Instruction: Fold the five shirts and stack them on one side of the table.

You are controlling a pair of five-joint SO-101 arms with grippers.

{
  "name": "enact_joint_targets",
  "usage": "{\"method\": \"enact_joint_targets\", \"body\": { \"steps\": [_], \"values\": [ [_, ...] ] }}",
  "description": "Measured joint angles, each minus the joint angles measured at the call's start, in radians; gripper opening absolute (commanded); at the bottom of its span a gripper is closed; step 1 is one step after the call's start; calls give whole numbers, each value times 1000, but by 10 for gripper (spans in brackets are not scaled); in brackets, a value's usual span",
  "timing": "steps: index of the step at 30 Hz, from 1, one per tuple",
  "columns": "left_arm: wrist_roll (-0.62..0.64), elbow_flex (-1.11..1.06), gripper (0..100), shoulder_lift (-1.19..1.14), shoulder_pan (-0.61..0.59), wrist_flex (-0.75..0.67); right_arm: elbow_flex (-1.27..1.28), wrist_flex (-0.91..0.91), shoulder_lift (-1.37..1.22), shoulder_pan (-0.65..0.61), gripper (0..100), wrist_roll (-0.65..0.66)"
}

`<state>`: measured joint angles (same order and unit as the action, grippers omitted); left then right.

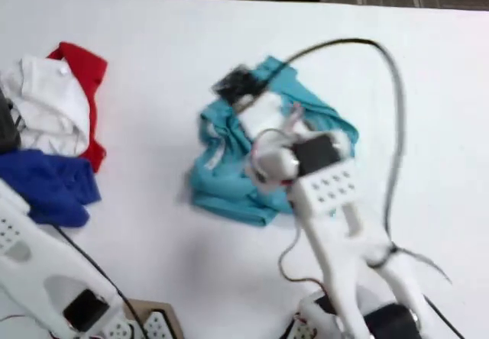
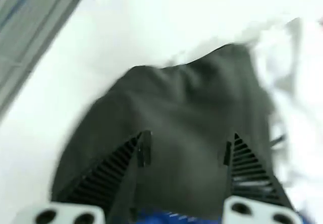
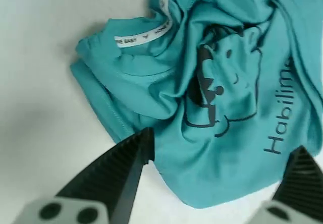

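The white desk [image 1: 153, 49] carries all I can see. My right arm [image 1: 336, 224] stretches from 6 o'clock toward the middle; my left arm [image 1: 46, 278] sits at 7 o'clock. The teal shirt [image 1: 221, 179] lies crumpled near the desk's centre, unfolded, print up. At 9 o'clock lies a loose heap: the white shirt [image 1: 46, 102], the blue shirt [image 1: 50, 182] at its 6 o'clock, and the red shirt [image 1: 84, 64] peeking out at its 1 o'clock. A dark shirt [image 2: 192, 93] lies bunched against the white one. The right claw [image 3: 222, 158] hangs spread over the teal shirt, pinching nothing. The left claw [image 2: 186, 146] is spread wide above the dark shirt.
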<state>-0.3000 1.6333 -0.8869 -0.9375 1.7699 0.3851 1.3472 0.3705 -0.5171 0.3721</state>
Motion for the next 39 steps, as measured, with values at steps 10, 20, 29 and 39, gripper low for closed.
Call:
{"method": "enact_joint_targets", "body": {
  "steps": [10,20,29,39],
  "values": [
    [143,-493,257,158,302,0,-126,-48,-451,-164,404,120],
    [186,-1166,257,582,511,-120,-354,-49,-735,-222,404,103],
    [123,-1915,258,1088,542,-466,-489,-54,-904,-222,133,103],
    [123,-2576,347,1649,537,-910,-585,-9,-908,-181,23,103]
  ]
}}
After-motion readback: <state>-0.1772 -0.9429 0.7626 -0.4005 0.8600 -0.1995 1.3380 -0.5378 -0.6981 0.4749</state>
